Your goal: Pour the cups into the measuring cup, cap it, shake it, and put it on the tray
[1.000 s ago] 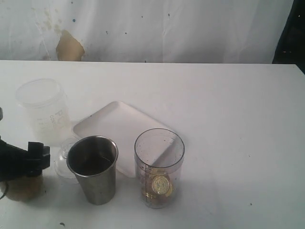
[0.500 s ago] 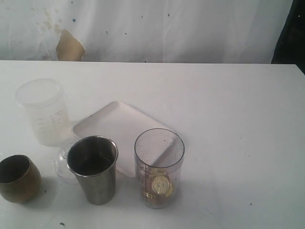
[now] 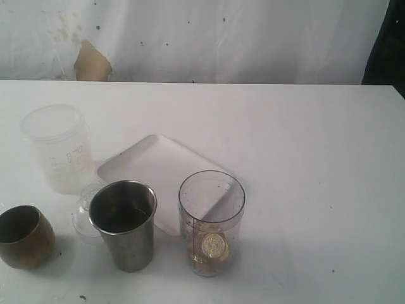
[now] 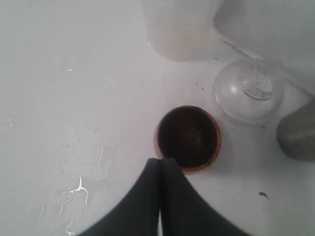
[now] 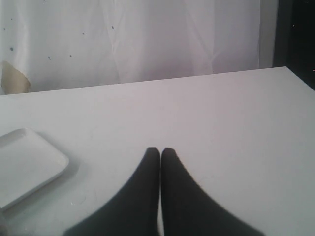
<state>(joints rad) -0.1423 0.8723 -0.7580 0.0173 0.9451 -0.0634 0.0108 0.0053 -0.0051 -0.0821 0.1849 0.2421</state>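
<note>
The squat brass cup point(image 3: 24, 236) stands at the table's front left, upright and free. In the left wrist view I look down into this brass cup point(image 4: 188, 137); my left gripper point(image 4: 160, 161) is shut and empty above the cup's near side. The steel tumbler point(image 3: 124, 223) stands beside it. The clear cup point(image 3: 211, 223) holds gold coins at its bottom. Behind both lies the white tray point(image 3: 155, 168). My right gripper point(image 5: 160, 150) is shut and empty over bare table, with the tray point(image 5: 24, 164) off to one side. Neither arm shows in the exterior view.
A frosted plastic measuring cup stands at the back left. A small clear domed lid point(image 3: 82, 212) lies between the measuring cup and the tumbler, also visible as a clear domed lid point(image 4: 248, 89) in the left wrist view. A white curtain hangs behind the table.
My left gripper was at the brass cup a second ago; it has since left the exterior view and shut. The cup stands uncovered in the same spot.
</note>
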